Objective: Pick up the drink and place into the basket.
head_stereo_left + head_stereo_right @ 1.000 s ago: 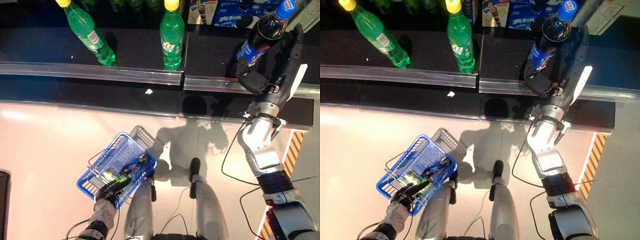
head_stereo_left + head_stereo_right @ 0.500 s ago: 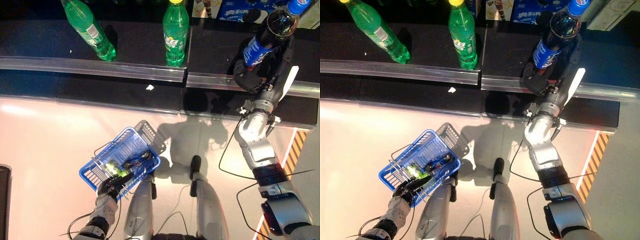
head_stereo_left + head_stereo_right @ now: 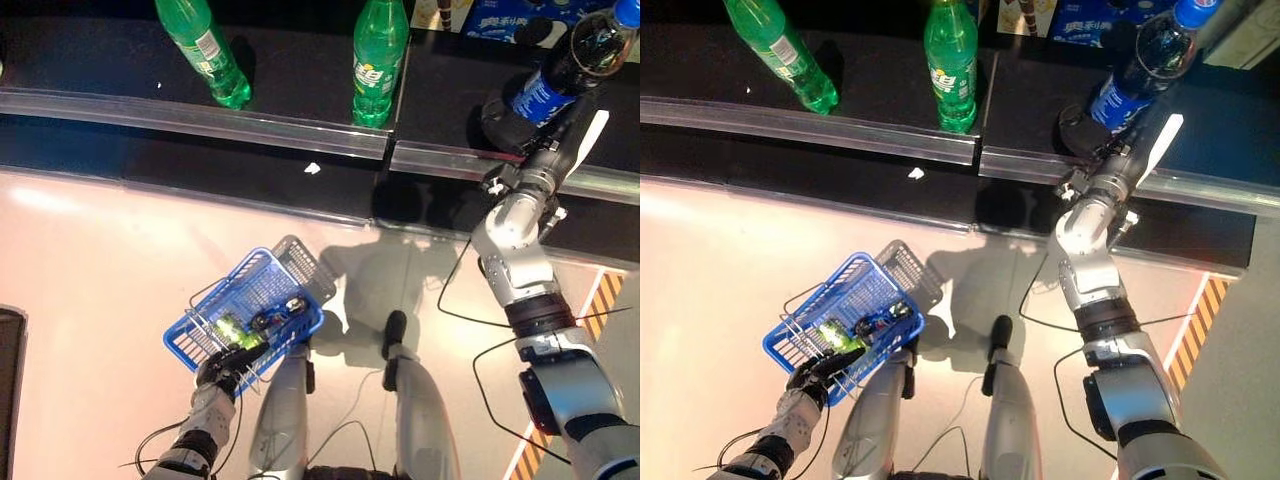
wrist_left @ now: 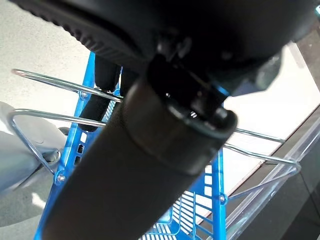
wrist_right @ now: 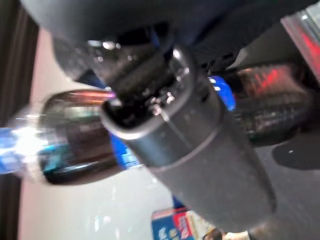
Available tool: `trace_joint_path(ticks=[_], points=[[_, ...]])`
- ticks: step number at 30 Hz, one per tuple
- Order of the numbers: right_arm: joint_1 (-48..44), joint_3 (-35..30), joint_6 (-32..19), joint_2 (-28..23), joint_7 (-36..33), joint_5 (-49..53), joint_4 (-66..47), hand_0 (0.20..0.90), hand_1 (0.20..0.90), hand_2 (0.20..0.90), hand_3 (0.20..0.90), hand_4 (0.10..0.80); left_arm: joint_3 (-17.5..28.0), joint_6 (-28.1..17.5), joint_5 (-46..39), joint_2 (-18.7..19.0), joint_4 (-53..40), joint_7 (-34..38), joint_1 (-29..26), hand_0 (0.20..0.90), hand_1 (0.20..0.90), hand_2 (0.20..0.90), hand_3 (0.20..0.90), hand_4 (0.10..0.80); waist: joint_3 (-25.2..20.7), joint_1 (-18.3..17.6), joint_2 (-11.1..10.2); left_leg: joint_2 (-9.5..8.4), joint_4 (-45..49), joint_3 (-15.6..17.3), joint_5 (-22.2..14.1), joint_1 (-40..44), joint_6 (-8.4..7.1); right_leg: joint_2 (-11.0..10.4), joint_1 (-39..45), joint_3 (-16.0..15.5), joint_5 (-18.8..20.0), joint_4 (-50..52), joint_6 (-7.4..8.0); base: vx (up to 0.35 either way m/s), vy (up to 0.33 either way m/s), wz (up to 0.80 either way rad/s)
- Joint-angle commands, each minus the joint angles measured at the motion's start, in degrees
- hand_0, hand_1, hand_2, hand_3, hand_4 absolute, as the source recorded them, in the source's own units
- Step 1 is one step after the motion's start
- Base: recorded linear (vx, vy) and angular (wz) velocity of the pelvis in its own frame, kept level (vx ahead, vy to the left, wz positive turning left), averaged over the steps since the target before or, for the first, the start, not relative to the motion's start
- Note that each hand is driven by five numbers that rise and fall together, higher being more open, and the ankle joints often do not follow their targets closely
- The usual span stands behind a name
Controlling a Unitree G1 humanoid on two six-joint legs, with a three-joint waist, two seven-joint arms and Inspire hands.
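A dark cola bottle (image 3: pixel 575 65) with a blue label and blue cap leans tilted over the black shelf at the upper right. My right hand (image 3: pixel 507 112) is open round its lower part. In the right wrist view the bottle (image 5: pixel 70 135) lies behind my open fingers (image 5: pixel 190 140). My left hand (image 3: pixel 228 368) is shut on the wire handles (image 4: pixel 50 82) of the blue basket (image 3: pixel 215 325), which hangs low at the left. A green drink (image 3: pixel 228 330) and a dark drink (image 3: pixel 280 315) lie inside it.
Two green bottles (image 3: pixel 205 50) (image 3: pixel 378 60) stand tilted on the black shelf behind a clear rail (image 3: pixel 200 108). Blue snack boxes (image 3: pixel 505 15) sit at the shelf's back. A yellow-and-black striped marking (image 3: pixel 603 292) runs on the floor at the right.
The whole picture has shifted, so the camera moved. My right arm now reaches further over the shelf rail, still open at the cola bottle. The basket hangs as before.
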Motion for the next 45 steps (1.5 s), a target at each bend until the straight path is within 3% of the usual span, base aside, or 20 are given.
trace_joint_path(ticks=[1,2,13,17,24,31,39,45], points=[[-7.31,-0.49,-4.88,-7.08,-1.42,-0.59,-4.39,0.495,0.495,0.495,0.428,0.328,-3.46,0.78,-0.3,0.24,-1.27,-0.18,8.01,0.3,0.3,0.3,0.2,0.1,-1.06,0.07,0.38,-0.63,7.31,-3.76,2.43,-3.79,0.74,-0.9,2.24,-2.07,-1.73,0.94,-0.85,0.02,0.009,0.04],[-7.63,-0.57,-4.97,-7.35,-1.33,-0.23,-3.45,0.3,0.3,0.3,0.2,0.1,-3.41,0.68,-0.31,0.26,-1.21,-0.39,8.07,0.3,0.3,0.3,0.2,0.1,-1.06,0.14,0.42,-0.69,7.24,-3.81,2.34,-3.79,0.81,-0.93,2.15,-2.08,-1.79,1.06,-0.86,0.016,0.002,0.04],[-8.86,-0.66,-6.21,-9.23,-2.15,0.38,0.48,0.3,0.3,0.3,0.2,0.1,-3.78,0.49,-0.77,0.64,-1.64,-1.05,8.2,0.3,0.3,0.3,0.2,0.1,-1.06,0.39,0.69,-1.03,7.18,-3.85,2.06,-3.43,0.97,-1.14,2.41,-2.25,-2.11,1.59,-0.97,0.001,0.0,0.0],[-8.06,-1.37,-7.6,-9.71,-1.83,0.25,0.02,0.3,0.3,0.3,0.2,0.1,-2.85,-2.62,-0.95,0.61,-2.15,0.74,8.73,0.3,0.3,0.3,0.2,0.1,-1.06,0.2,0.7,-1.01,7.16,-3.66,1.83,-2.3,0.96,-1.16,3.41,-2.13,-2.46,1.72,-1.14,0.0,0.0,0.0],[-2.54,-3.37,-6.05,-7.88,-0.21,-4.32,-10.02,0.3,0.3,0.3,0.2,0.1,0.43,-4.75,-2.43,0.39,-3.84,1.99,8.95,0.3,0.3,0.3,0.2,0.1,-1.06,-0.77,0.08,-1.21,6.34,-3.19,1.32,0.76,1.04,-1.3,6.22,-1.39,-2.59,1.11,-0.9,-0.004,0.0,0.02],[9.0,-4.02,-6.37,-4.33,8.65,-8.51,-23.82,0.3,0.3,0.3,0.2,0.1,2.83,-9.06,-2.06,-0.65,-7.52,-0.19,9.59,0.3,0.3,0.3,0.2,0.1,-2.12,-3.12,-0.73,-0.74,5.4,-1.28,0.74,5.41,0.91,-1.73,10.23,-0.43,-2.67,-0.02,-0.62,-0.003,0.056,0.0],[20.5,-2.12,-9.49,-0.23,27.02,-2.96,-37.57,0.3,0.3,0.3,0.2,0.1,4.05,-14.01,-1.93,-0.15,-11.78,-3.07,12.07,0.3,0.3,0.3,0.2,0.1,-6.42,-5.11,-2.02,0.25,3.88,1.22,-0.49,10.9,0.83,-1.92,15.84,0.76,-2.94,-2.39,-0.13,0.057,0.059,-0.03],[24.31,-0.67,-6.85,-0.19,35.58,-0.62,-42.93,0.3,0.3,0.3,0.2,0.1,4.69,-15.98,1.13,0.63,-16.8,-4.42,13.44,0.3,0.3,0.3,0.2,0.1,-9.97,-4.82,-2.68,0.15,0.15,2.05,-1.25,14.99,0.95,-2.03,19.94,0.99,-2.46,-5.41,0.78,0.079,0.025,-0.01]])
